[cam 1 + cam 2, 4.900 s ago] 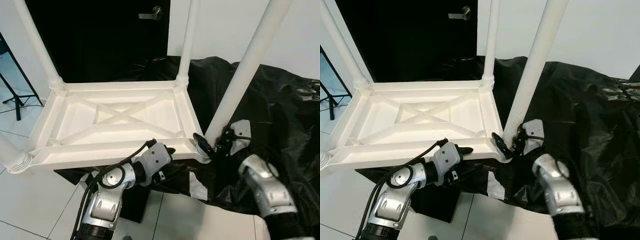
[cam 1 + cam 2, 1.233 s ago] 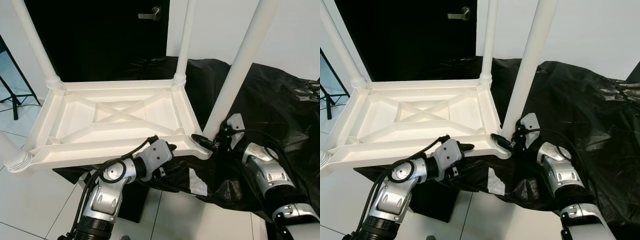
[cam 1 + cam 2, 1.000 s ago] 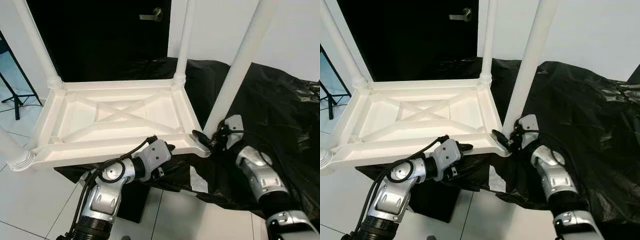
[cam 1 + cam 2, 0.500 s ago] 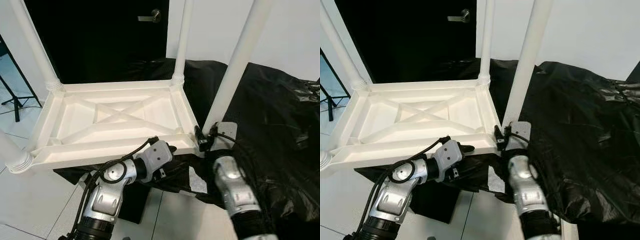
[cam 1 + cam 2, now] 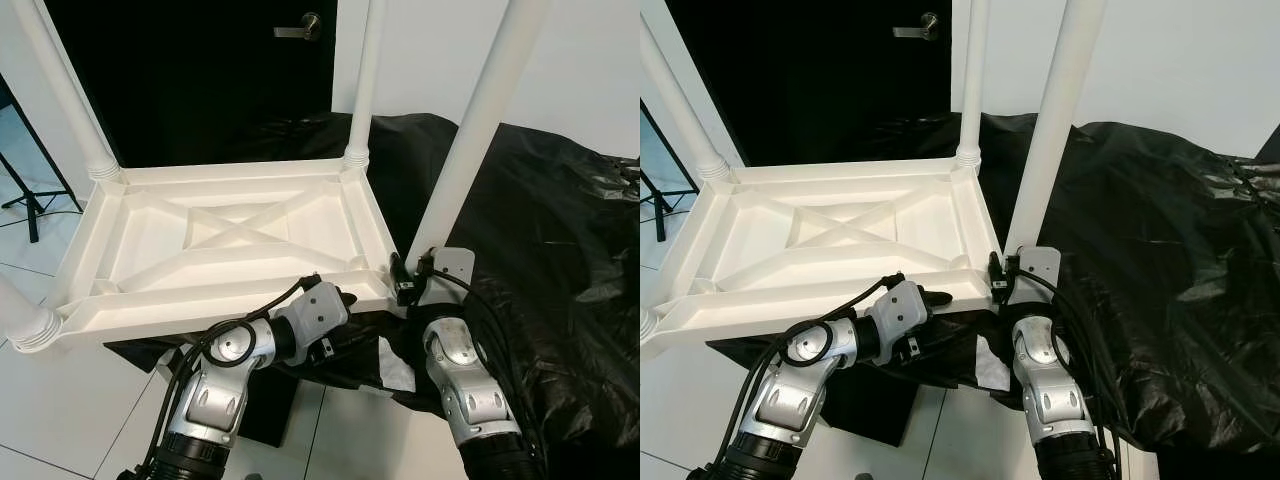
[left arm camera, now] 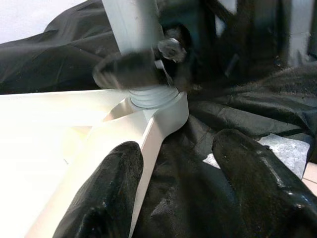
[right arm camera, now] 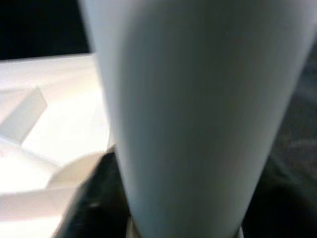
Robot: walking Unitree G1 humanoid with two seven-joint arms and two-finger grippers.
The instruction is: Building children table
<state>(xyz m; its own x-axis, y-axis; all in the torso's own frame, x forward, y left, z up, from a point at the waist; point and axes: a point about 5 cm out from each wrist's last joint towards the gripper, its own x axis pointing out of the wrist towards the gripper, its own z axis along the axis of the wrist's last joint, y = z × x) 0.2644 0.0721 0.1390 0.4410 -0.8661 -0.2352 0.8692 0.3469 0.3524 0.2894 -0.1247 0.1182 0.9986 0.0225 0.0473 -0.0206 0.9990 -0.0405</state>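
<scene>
An upturned white children's table (image 5: 230,240) lies underside-up on a black plastic sheet (image 5: 540,230), with all four white legs rising from its corners, so the build looks close to finished. The near right leg (image 5: 470,130) stands in its corner socket, and whether it is fully tightened cannot be judged from here. The right end effector (image 5: 408,280) is closed around the base of that leg, just above the threaded collar, which suggests the leg is being turned home or checked. The left end effector (image 6: 173,188) is spread wide, its fingers (image 6: 106,193) straddling the table's near rim beside that same corner, gripping nothing. What appears left is seating this leg and turning the table upright. No containers are in sight. White floor tiles (image 5: 60,400) and a dark door (image 5: 200,70) frame the scene.
</scene>
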